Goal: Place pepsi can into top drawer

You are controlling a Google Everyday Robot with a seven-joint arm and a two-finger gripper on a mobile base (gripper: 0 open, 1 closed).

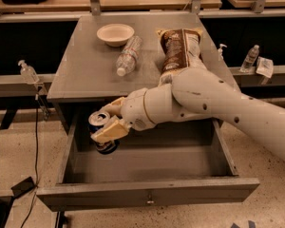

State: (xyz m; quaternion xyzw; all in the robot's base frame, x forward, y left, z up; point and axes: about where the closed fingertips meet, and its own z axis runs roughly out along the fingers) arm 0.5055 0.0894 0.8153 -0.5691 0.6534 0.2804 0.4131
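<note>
Camera view: end effector [108, 122] grips pepsi can [100, 127] over open top drawer [147, 193].

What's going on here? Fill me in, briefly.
The robot's white arm reaches into the open, wide grey metal top drawer. Its gripper is shut on the small dark blue pepsi can, held at the drawer's left rear. Whether the can touches the drawer floor is unclear. On the grey cabinet top behind lie a white bowl, a clear plastic water bottle and a brown snack bag.
</note>
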